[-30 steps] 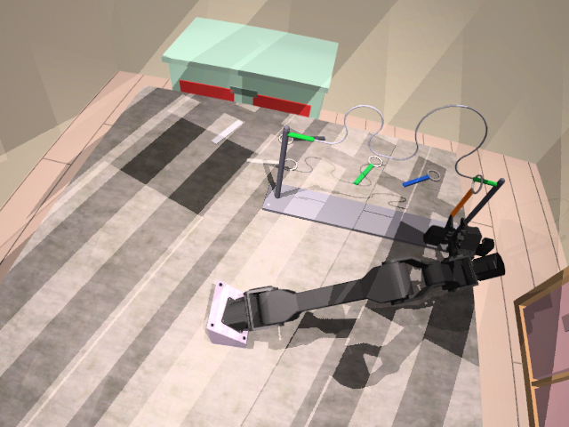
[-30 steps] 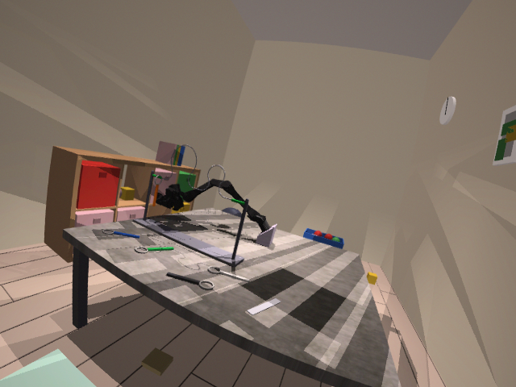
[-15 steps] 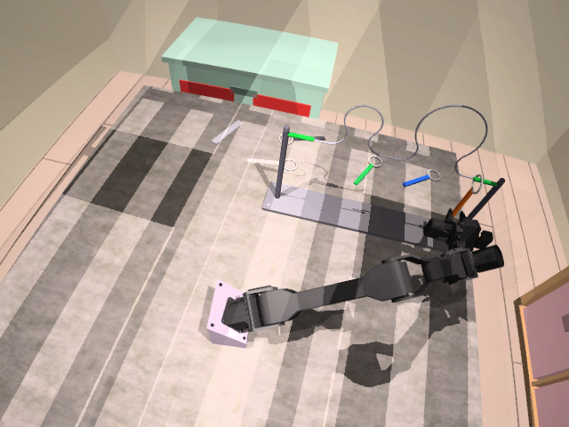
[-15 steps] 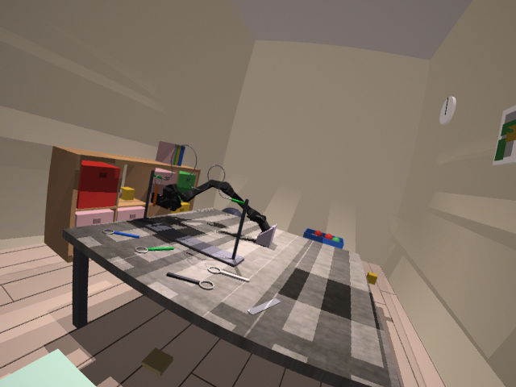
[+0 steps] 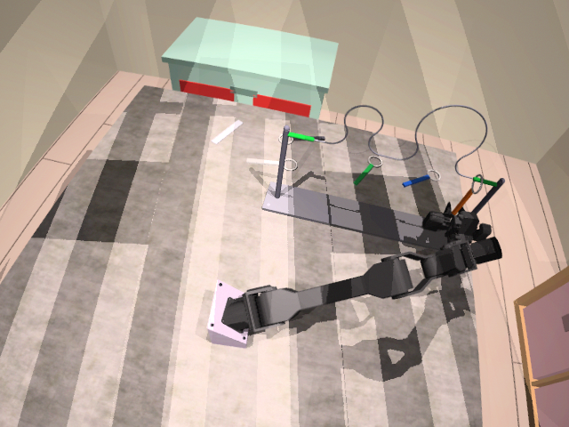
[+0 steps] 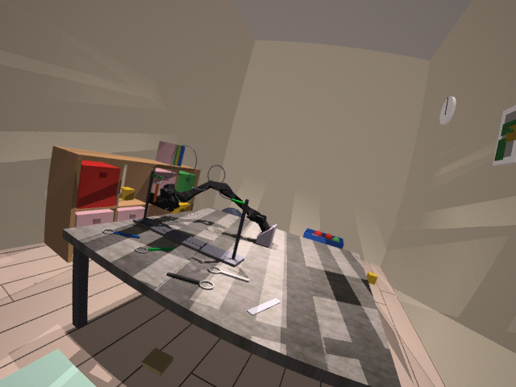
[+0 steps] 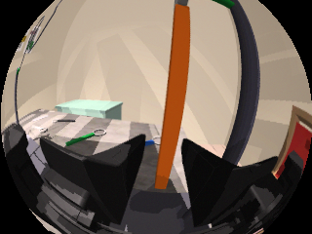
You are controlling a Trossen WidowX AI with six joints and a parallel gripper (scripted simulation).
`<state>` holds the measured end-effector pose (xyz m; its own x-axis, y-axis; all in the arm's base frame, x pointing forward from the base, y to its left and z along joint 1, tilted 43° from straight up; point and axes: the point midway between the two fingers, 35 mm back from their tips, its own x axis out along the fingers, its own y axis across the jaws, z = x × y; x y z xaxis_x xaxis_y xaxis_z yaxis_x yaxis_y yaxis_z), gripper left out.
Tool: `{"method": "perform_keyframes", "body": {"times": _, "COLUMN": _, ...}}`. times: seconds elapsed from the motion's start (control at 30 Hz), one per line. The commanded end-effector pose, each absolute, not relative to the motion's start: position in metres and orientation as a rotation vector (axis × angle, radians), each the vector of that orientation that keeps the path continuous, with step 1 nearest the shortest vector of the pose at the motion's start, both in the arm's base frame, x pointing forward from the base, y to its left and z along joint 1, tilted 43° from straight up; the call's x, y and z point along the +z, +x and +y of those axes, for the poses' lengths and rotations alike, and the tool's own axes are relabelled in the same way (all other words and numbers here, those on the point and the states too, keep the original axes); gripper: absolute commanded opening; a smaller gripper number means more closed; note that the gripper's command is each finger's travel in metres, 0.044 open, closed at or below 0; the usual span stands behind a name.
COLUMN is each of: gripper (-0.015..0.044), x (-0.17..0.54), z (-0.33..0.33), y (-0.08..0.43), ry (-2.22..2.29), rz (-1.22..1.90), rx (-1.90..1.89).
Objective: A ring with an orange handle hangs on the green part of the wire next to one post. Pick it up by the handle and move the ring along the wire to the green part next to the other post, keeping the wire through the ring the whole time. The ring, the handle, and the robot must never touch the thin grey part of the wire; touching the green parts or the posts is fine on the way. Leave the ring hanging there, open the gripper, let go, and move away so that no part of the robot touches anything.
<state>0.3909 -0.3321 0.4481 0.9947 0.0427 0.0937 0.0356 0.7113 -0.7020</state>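
Observation:
The ring (image 5: 482, 184) hangs on the green part (image 5: 491, 182) (image 7: 224, 2) beside the right post (image 5: 488, 197) (image 7: 251, 73) in the top view. Its orange handle (image 5: 463, 202) (image 6: 156, 192) (image 7: 176, 97) slopes down toward my gripper (image 5: 459, 213) (image 7: 164, 140). The gripper is open, with the handle's lower end between its fingertips in the wrist view and visible space on both sides. The grey wire (image 5: 485, 126) winds to the other green part (image 5: 300, 136) (image 6: 238, 201) at the left post (image 5: 281, 165) (image 6: 240, 229). The ring is mostly cut off in the wrist view.
The base plate (image 5: 303, 202) joins both posts. Loose rings with a green handle (image 5: 364, 174) (image 6: 162, 248), a blue handle (image 5: 415, 181) (image 6: 126, 235) and a white handle (image 6: 236, 275) lie beyond it, as does a black handle (image 6: 181, 278). A pale strip (image 5: 227, 132) (image 6: 264, 306) lies farther off.

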Motion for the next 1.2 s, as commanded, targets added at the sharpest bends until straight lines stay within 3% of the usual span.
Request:
{"method": "perform_keyframes", "body": {"times": 0.0, "gripper": 0.0160, "x": 0.4479, "z": -0.3323, "y": 0.3955, "ry": -0.782, "rz": -0.104, "rx": 0.001}}
{"method": "perform_keyframes", "body": {"times": 0.7, "gripper": 0.0160, "x": 0.4479, "z": -0.3323, "y": 0.3955, "ry": -0.782, "rz": -0.104, "rx": 0.001}}
{"method": "perform_keyframes", "body": {"times": 1.07, "gripper": -0.0129, "x": 0.4481, "z": -0.3314, "y": 0.3951, "ry": -0.780, "rz": -0.107, "rx": 0.006}}
{"method": "perform_keyframes", "body": {"times": 1.17, "gripper": -0.0150, "x": 0.4481, "z": -0.3314, "y": 0.3951, "ry": -0.780, "rz": -0.107, "rx": 0.006}}
